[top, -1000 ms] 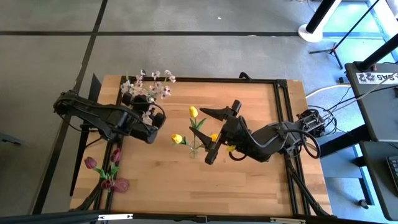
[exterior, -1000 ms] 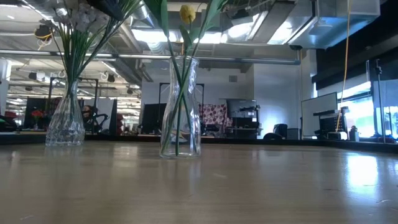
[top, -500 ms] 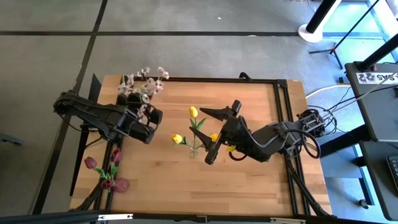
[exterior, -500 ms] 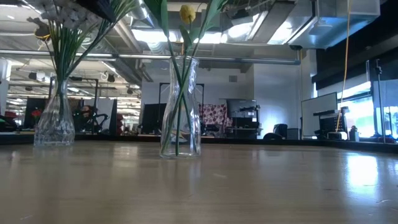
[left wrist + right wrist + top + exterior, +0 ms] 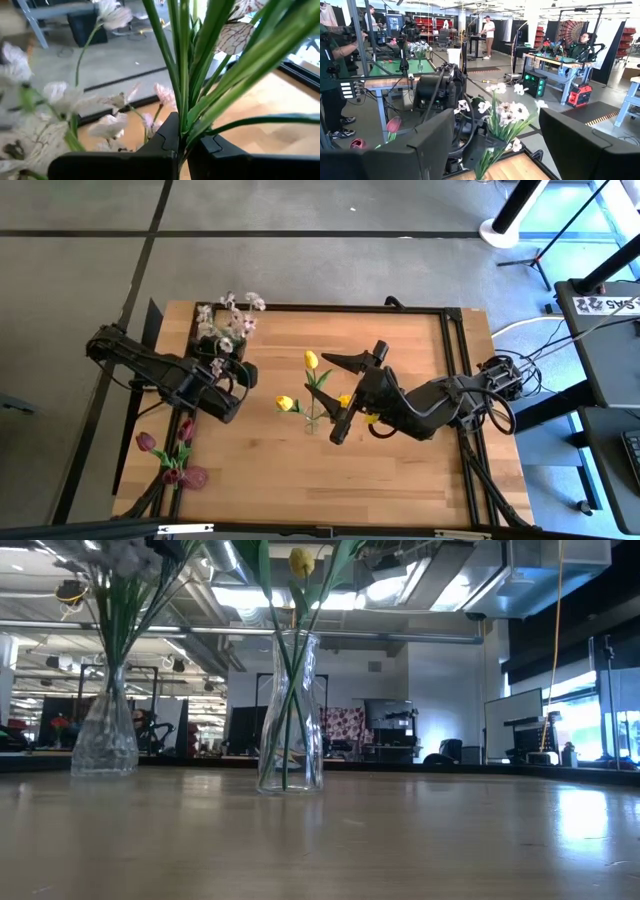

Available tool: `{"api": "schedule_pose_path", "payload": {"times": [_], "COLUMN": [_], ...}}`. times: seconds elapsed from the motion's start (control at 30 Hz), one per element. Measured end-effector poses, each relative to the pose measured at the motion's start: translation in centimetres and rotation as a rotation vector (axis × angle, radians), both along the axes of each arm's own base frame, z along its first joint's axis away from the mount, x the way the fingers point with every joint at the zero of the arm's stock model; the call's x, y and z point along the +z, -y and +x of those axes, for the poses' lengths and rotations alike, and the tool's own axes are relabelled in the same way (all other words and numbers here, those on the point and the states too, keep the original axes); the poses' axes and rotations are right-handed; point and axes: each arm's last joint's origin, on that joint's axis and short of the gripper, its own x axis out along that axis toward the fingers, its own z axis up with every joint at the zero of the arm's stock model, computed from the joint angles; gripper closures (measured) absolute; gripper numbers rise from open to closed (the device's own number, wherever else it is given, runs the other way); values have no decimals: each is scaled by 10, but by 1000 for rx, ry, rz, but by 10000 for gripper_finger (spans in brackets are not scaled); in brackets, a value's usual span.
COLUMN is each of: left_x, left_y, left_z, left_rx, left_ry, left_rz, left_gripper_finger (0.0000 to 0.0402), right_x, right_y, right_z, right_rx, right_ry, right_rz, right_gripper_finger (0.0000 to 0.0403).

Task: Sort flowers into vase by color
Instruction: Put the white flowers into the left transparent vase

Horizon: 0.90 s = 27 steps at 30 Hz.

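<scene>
A bunch of white-pink sprays (image 5: 226, 318) stands with its stems in a cut-glass vase (image 5: 105, 735) near the table's far left corner. My left gripper (image 5: 236, 378) is shut on those stems above the vase's mouth. Three yellow tulips (image 5: 311, 360) stand in a clear glass vase (image 5: 290, 715) at mid-table. My right gripper (image 5: 343, 395) hovers open just right of the tulips, touching nothing. In the right wrist view its fingers (image 5: 420, 150) stand wide apart. Dark red blooms (image 5: 168, 458) lie at the near left corner. My left gripper pinches several green stems (image 5: 182, 115) of the white-pink bunch between its two fingers (image 5: 165, 142), below the blossoms. The fingers lie across the stems. The stems' lower ends reach down into the cut-glass vase, which stands on the table.
A dark metal frame (image 5: 455, 360) runs along the table's edges. Bare wood (image 5: 400, 480) lies near and right of the tulip vase. People and workbenches show in the room beyond the table.
My left gripper has moved toward the table's left edge, still shut on the stems. The white-pink bunch has swung with it toward the far left corner, and its vase has shifted sideways on the table and back. The right arm has kept still.
</scene>
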Motion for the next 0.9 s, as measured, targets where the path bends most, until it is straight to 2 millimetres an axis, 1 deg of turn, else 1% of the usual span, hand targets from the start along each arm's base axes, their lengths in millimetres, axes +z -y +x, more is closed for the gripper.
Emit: {"api": "schedule_pose_path", "payload": {"times": [0.17, 0.4, 0.53, 0.7, 0.8, 0.9], "left_x": [-2, -15, -17, -16, -15, -21], "left_y": [10, 22, 30, 43, 50, 55], "left_z": [-3, -9, -13, -19, -23, -26], "left_rx": [-32, -44, -82, -184, -240, -278], "left_ry": [44, 155, 218, 210, 201, 183], "left_rz": [-47, -47, -32, 31, 58, 73], "left_gripper_finger": [393, 393, 393, 393, 393, 393], "right_x": [-1, -3, 0, 9, 8, 8], "right_y": [0, 0, 3, 9, 9, 10], "right_z": [0, 0, -6, -17, -18, -18], "right_rx": [0, 0, 1, 0, -2, -9], "right_ry": [-11, -35, -43, -32, -41, -47], "right_rz": [-7, -18, -18, -10, -15, -18], "right_gripper_finger": [112, 112, 112, 112, 112, 112]}}
